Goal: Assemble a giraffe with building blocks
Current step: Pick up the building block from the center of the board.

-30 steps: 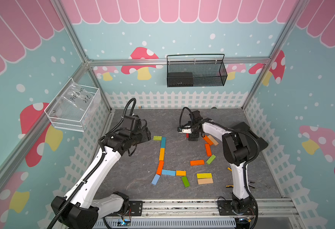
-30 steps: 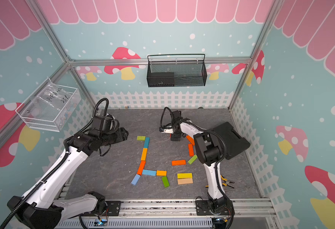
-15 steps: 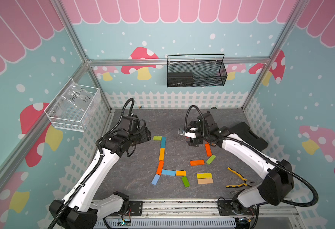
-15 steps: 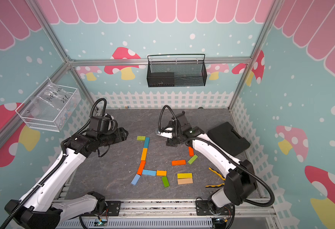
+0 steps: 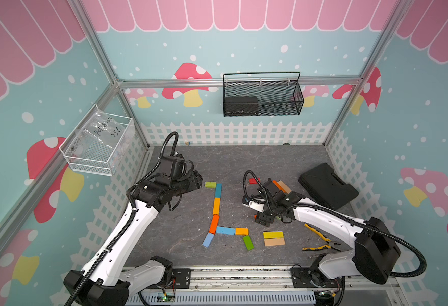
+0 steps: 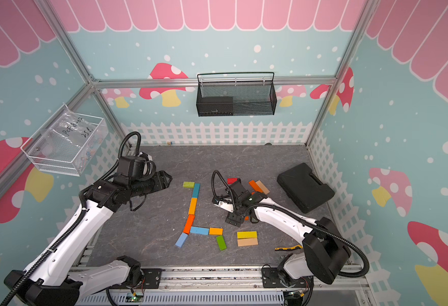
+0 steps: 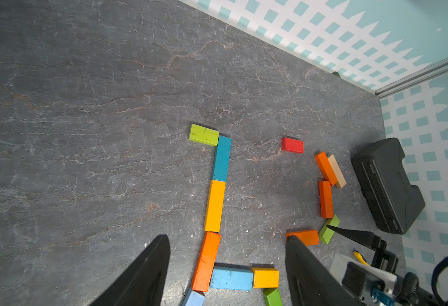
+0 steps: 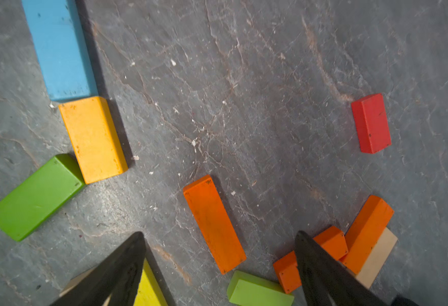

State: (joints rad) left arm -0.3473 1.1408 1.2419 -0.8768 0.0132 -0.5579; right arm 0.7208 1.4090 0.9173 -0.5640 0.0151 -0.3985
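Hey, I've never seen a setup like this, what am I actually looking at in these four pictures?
Two white robot arms stand at the edge of a grey table. Two pictures look down from overhead; the other two come from cameras on each arm's wrist. Coloured building blocks lie flat, some joined into a half-built figure, others loose near a black case and yellow-handled pliers. The left gripper and right gripper are both open, holding nothing.
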